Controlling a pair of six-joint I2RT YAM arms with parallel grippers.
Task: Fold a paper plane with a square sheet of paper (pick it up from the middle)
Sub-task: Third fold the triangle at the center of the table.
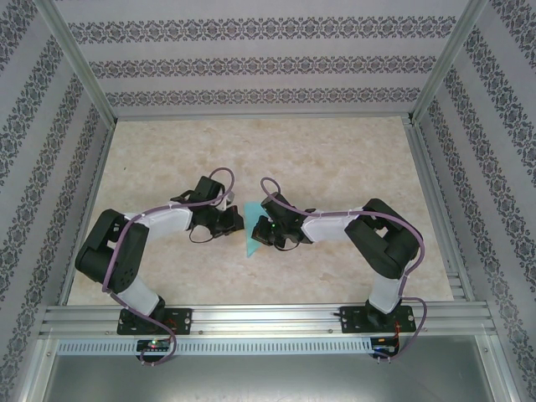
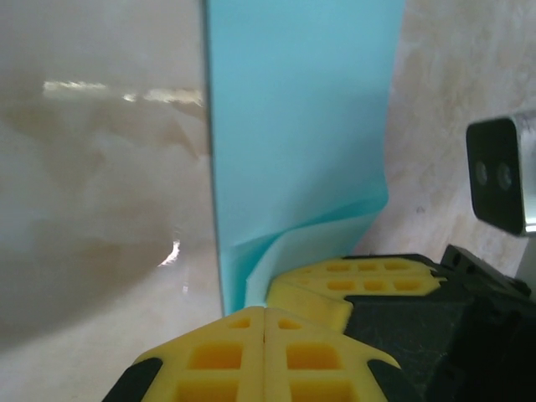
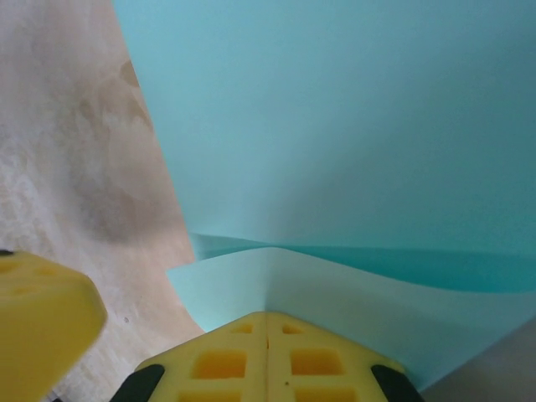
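Sheet of paper noted at the centre of the top view, partly folded, over the table between the two arms. Its long axis is run from upper to lower frame, across the line joining the pincers. Left pincer is placed just left of the sheet and right pincer just right of it, with neither arm clearly nearer. Both pincers are seen fully closed in the wrist views, a fold of the sheet apparently nipped at the right tip only, the sheet rising ahead towards the upper frame. The coming crease is judged to depend on grips opposed across that axis.
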